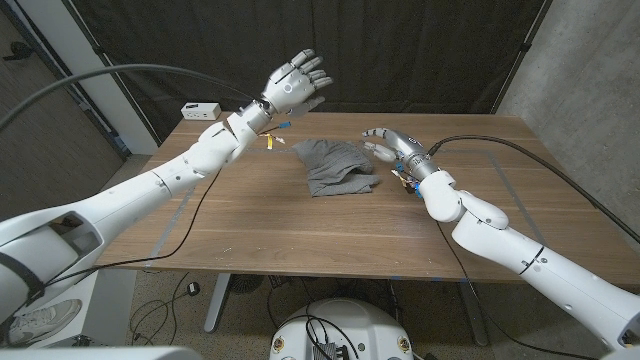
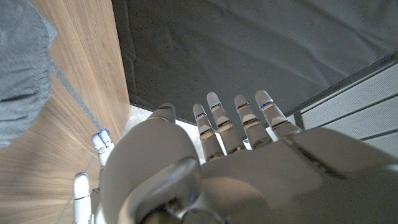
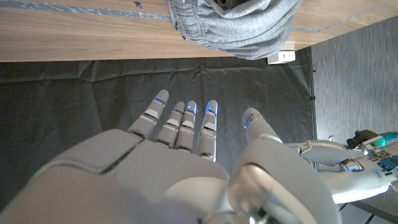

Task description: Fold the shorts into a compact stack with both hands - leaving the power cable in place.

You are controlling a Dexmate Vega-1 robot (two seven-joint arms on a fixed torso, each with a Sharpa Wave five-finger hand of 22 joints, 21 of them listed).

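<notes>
Fingers (image 1: 305, 68) of left hand (image 1: 293, 86) spread, raised upper centre, holding nothing. Right hand (image 1: 390, 144) open too, just right of shorts (image 1: 335, 164). Shorts at frame centre on bench (image 1: 300, 225), bunched into a rough fold; probably needs tidying. Power cable (image 1: 520, 150) right, untouched.

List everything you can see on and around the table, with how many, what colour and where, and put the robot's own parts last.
shorts: one, grey, bunched at the table's middle, toward the far edge
power strip: one, white, far left corner of the table
cable: one, black, thin, running over the table's left part and off its front edge
table: one, brown wood
curtain: one, black, behind the table
left robot hand: one, white, raised above the far left of the table, fingers spread, holding nothing
right robot hand: one, white, just right of the shorts, holding nothing
</notes>
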